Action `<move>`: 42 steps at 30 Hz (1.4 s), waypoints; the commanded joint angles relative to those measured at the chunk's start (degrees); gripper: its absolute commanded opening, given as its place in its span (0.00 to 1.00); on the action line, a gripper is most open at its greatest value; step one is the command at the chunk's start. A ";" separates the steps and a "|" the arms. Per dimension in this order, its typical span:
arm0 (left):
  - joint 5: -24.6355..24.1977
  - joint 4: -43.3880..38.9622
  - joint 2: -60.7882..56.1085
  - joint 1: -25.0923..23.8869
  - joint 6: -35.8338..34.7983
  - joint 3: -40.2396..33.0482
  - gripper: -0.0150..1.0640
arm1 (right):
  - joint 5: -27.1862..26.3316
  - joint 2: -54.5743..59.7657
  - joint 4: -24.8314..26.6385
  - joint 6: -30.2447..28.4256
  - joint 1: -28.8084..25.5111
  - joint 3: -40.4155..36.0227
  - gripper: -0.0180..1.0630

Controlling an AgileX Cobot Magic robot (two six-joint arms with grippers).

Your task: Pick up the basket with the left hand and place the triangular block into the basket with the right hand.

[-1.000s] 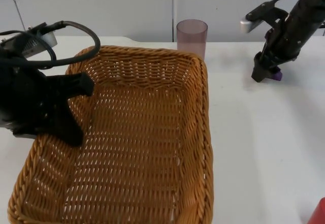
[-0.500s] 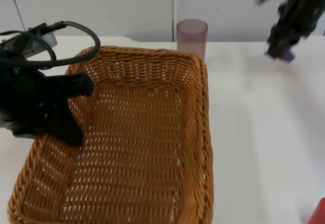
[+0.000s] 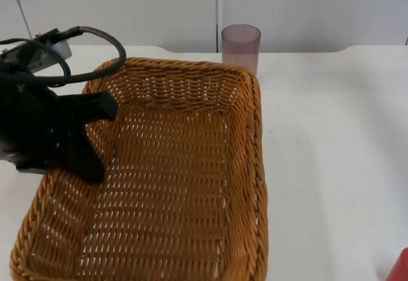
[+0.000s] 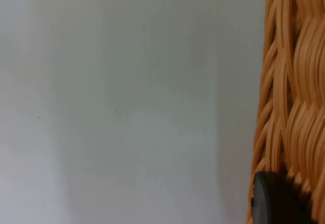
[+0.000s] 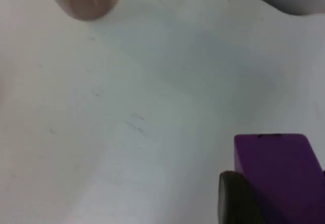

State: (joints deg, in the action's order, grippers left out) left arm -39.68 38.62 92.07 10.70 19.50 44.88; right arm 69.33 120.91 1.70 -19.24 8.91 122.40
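Around your left gripper [image 3: 95, 137] you see the wicker basket [image 3: 178, 185]: the gripper is clamped on the basket's left rim, one black finger inside the weave and the other outside it. From the left wrist camera, a black fingertip [image 4: 274, 201] presses against the woven wall, with bare white table [image 4: 127, 107] beside it. The basket's far rim lies near a translucent purple cup [image 3: 241, 46], which stands upright just beyond it by the grey partition wall [image 3: 127, 7].

Your right gripper [image 5: 244, 203] is high above the table, far to the right of the basket and well apart from it. It is closed on the purple block [image 5: 279, 173]: from the right wrist camera you see the block's flat purple face sitting right against a black fingertip, with the table far below. Beneath that gripper and off to one side, the cup shows again, small and standing on the table. From the top camera, a blurred purple patch at the upper right edge may be that block, though you cannot tell for sure. Something red [image 3: 400, 265] sits at the table's near right edge, far from both grippers.
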 commanded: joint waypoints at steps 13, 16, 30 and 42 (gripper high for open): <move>-0.44 1.02 -0.76 -0.20 0.12 -0.05 0.01 | -7.76 -15.28 -1.70 5.45 10.38 -25.72 0.02; -0.44 1.02 -0.76 -0.20 0.12 -0.05 0.01 | -10.43 -19.11 -1.70 6.36 15.10 -31.70 0.02; -0.48 0.89 -0.76 -0.20 0.12 -0.05 0.01 | -17.27 -21.21 -1.31 10.69 30.82 -36.10 0.02; -0.48 0.76 -0.76 -0.20 0.12 -0.05 0.01 | -25.24 -12.61 -0.44 10.83 36.48 -36.24 0.02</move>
State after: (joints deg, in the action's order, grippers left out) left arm -39.68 38.62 92.07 10.70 19.50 44.88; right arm 46.41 106.87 0.59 -8.59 44.89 86.25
